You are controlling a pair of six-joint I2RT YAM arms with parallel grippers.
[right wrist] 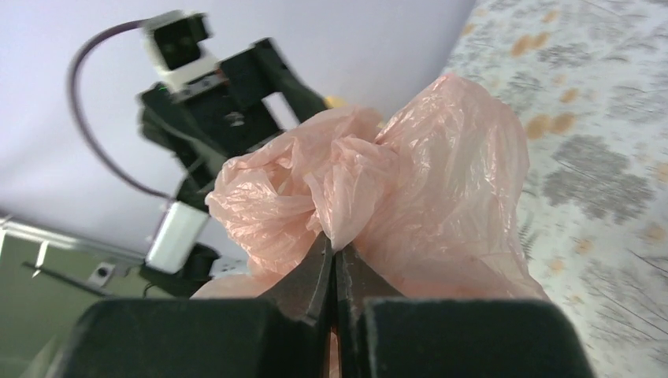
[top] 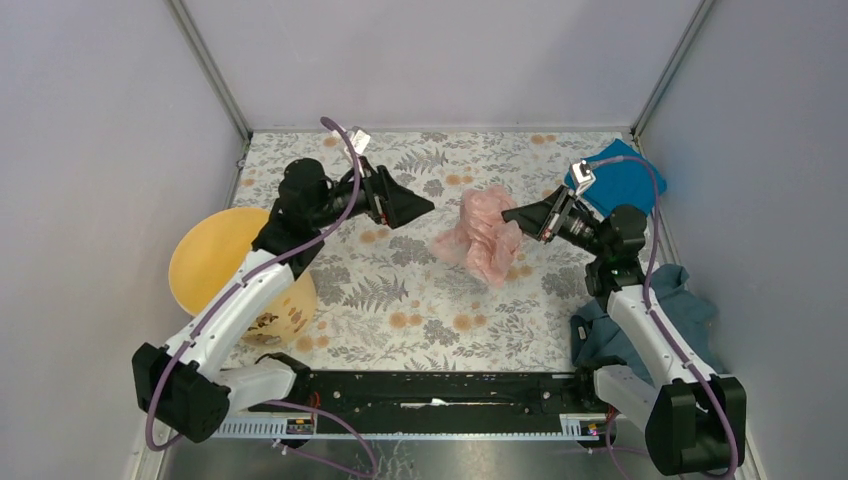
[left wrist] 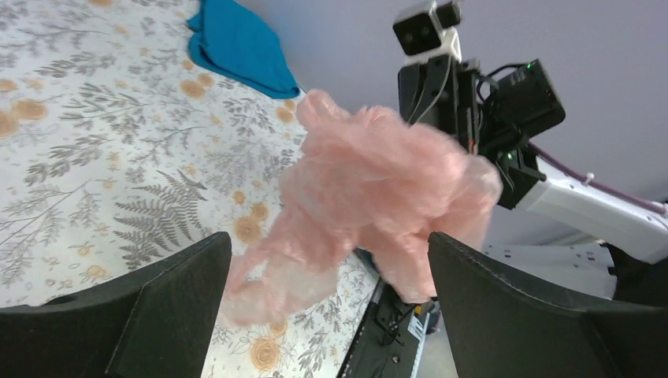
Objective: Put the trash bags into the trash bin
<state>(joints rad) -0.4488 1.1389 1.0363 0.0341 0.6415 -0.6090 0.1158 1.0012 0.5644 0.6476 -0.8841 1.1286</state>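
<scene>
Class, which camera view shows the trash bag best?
The right wrist view: the trash bag fills it, pinched in the right gripper. Top external shows it small; left wrist shows it hanging beyond the open left gripper.

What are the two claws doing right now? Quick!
Left claw: open, holding nothing.
Right claw: closed, pinching the pink trash bag.

Pairs white shells with black joints on left arm (top: 235, 300), right arm (top: 650, 340); trails purple cables (top: 336, 125); ends in black left tool (left wrist: 329, 252), right tool (right wrist: 335, 256).
</scene>
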